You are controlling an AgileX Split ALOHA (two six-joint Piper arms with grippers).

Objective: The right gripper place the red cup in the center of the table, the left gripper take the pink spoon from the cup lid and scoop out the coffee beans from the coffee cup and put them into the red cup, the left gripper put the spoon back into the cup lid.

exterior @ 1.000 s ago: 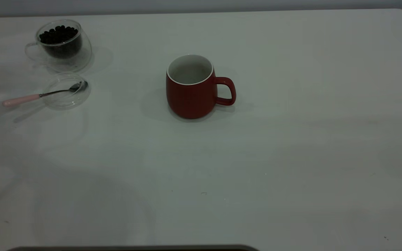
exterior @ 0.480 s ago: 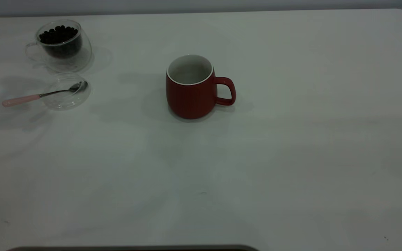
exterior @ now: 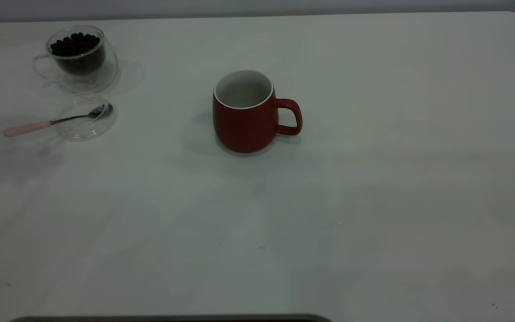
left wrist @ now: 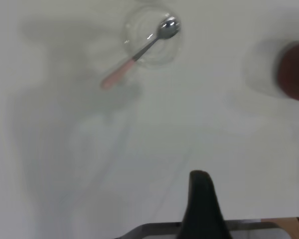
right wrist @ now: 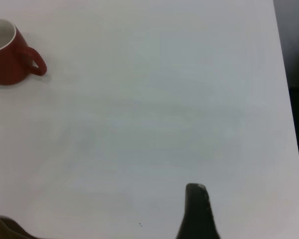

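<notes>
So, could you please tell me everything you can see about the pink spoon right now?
The pink spoon is a small teaspoon with a shiny metal bowl, a thin metal neck and a pale pink cylindrical handle. It lies tilted, its bowl resting inside the clear cup lid and its handle reaching out over the lid's rim toward the left edge of the table. It sits just in front of the coffee cup. No gripper touches it; the left wrist view shows it from above, far off.

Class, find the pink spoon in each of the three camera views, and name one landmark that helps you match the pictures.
Exterior view: the pink spoon lies at the left, bowl in the cup lid, handle over the table.
Left wrist view: spoon near the top, bowl in the lid.
Right wrist view: not in it.
Shared landmark: the red cup, seen in all three.
</notes>
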